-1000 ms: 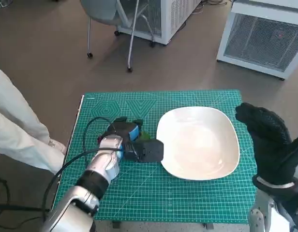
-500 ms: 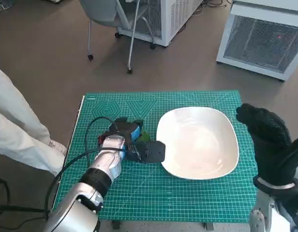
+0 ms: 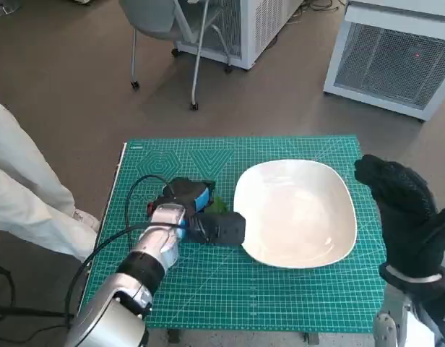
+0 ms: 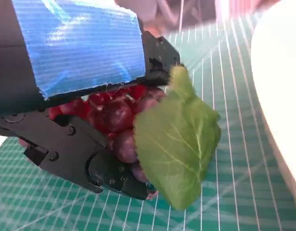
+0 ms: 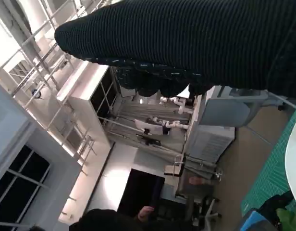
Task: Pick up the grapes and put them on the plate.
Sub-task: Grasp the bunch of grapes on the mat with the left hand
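A small table topped by a green gridded cutting mat (image 3: 208, 282) printed with pale lines and geometric figures. A white, shallow oval plate (image 3: 295, 213) lies directly on the mat, toward the right half. The table stands on a brown floor (image 3: 63, 79).

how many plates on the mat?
1. The plate lies on the right half of the mat, beside the left hand holding the grapes. None looks hidden.
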Available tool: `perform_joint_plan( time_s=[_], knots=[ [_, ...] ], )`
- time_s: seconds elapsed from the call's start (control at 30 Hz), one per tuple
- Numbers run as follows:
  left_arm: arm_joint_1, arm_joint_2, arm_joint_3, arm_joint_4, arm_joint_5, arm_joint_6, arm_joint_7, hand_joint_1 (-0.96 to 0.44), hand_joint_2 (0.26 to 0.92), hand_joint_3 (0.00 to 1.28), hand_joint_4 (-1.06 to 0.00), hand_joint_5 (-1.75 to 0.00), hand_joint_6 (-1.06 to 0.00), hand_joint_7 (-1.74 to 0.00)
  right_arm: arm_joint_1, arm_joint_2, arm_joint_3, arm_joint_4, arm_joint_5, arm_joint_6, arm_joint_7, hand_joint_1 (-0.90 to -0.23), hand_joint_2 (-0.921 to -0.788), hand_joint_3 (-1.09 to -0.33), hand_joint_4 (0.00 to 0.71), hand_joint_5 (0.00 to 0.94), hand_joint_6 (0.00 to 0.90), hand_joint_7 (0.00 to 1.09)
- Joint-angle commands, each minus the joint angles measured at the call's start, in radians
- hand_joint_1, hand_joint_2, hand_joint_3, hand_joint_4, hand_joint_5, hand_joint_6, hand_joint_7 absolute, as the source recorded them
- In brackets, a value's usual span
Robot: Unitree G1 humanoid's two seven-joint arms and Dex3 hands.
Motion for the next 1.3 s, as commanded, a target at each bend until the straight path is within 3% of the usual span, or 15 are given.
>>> perform_joint_plan(
  time_s=[0.03,0.17,0.37,0.63,0.7,0.77,0.83,1.07,1.2,1.3],
  knots=[
    [0.08,0.002,-0.019,0.003,0.003,-0.037,0.057,0.34,0.836,0.49,-0.38,-1.54,-0.8,-0.12,0.009,-0.003,0.0,0.014,-0.009,0.001,0.001,-0.444,-0.921,-0.536,0.688,0.004,0.343,0.68],
    [0.084,0.014,-0.026,-0.017,0.003,-0.054,0.064,0.35,0.839,0.5,-0.37,-1.59,-0.84,-0.14,0.002,-0.004,-0.001,0.022,-0.007,0.002,0.002,-0.443,-0.921,-0.538,0.688,0.004,0.344,0.68],
    [0.087,0.028,-0.032,-0.055,0.001,-0.048,0.029,0.35,0.906,0.36,-0.39,-1.56,-0.82,-0.16,-0.007,-0.004,0.0,0.028,-0.006,0.003,0.004,-0.44,-0.921,-0.538,0.689,0.004,0.346,0.67],
    [0.106,0.047,-0.026,-0.112,-0.005,-0.035,0.017,0.35,0.92,0.32,-0.41,-1.53,-0.8,-0.17,-0.018,-0.007,0.0,0.04,-0.006,-0.007,0.012,-0.446,-0.921,-0.535,0.69,0.005,0.349,0.67],
    [0.108,0.049,-0.024,-0.121,-0.007,-0.031,0.014,0.27,0.92,0.29,-0.43,-1.52,-0.72,-0.41,-0.022,-0.008,-0.001,0.046,-0.002,-0.008,0.016,-0.448,-0.921,-0.535,0.69,0.005,0.35,0.66],
    [0.11,0.051,-0.022,-0.128,-0.008,-0.025,0.01,0.14,0.921,0.28,-0.45,-1.54,-0.59,-0.8,-0.026,-0.009,-0.001,0.051,0.003,-0.008,0.021,-0.45,-0.921,-0.534,0.691,0.005,0.352,0.66],
    [0.112,0.053,-0.02,-0.133,-0.009,-0.02,0.009,0.07,0.921,0.27,-0.46,-1.55,-0.52,-1.0,-0.029,-0.009,-0.001,0.055,0.005,-0.011,0.025,-0.45,-0.921,-0.533,0.691,0.005,0.354,0.66],
    [0.116,0.06,-0.009,-0.143,-0.017,-0.012,0.002,0.01,0.921,0.26,-0.44,-1.44,-0.45,-1.33,-0.036,-0.007,-0.002,0.065,0.003,-0.022,0.034,-0.45,-0.921,-0.534,0.692,0.005,0.361,0.64],
    [0.117,0.067,-0.007,-0.15,-0.019,-0.009,-0.001,0.0,0.921,0.26,-0.44,-1.42,-0.44,-1.37,-0.037,-0.005,-0.001,0.065,0.003,-0.021,0.034,-0.449,-0.921,-0.538,0.692,0.005,0.362,0.64],
    [0.117,0.071,-0.004,-0.155,-0.021,-0.005,-0.002,0.0,0.921,0.26,-0.44,-1.49,-0.46,-1.29,-0.038,-0.004,-0.001,0.066,0.005,-0.019,0.034,-0.448,-0.921,-0.54,0.692,0.004,0.362,0.64]
  ],
)
